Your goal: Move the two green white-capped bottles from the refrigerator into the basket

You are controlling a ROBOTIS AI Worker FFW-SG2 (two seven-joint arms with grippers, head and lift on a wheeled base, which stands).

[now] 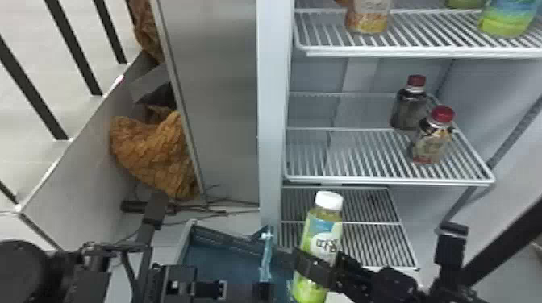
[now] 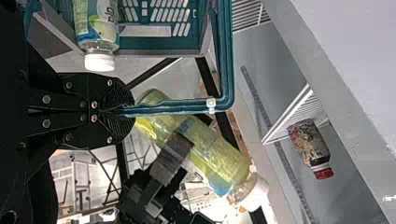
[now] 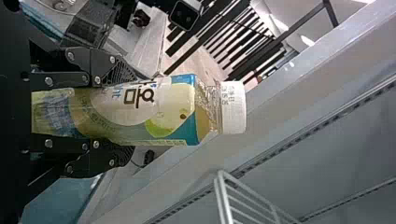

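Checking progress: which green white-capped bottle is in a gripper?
The bottle in the right gripper; the other bottle is in the basket, with no gripper on it.

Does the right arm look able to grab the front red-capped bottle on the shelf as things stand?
Probably not: the right tool is already closed around a green bottle, though the shelf looks open before the red-capped bottle.

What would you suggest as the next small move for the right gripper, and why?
Probably ease the green bottle leftward over the basket: the right gripper holds it just right of the rim, which the left gripper clamps.
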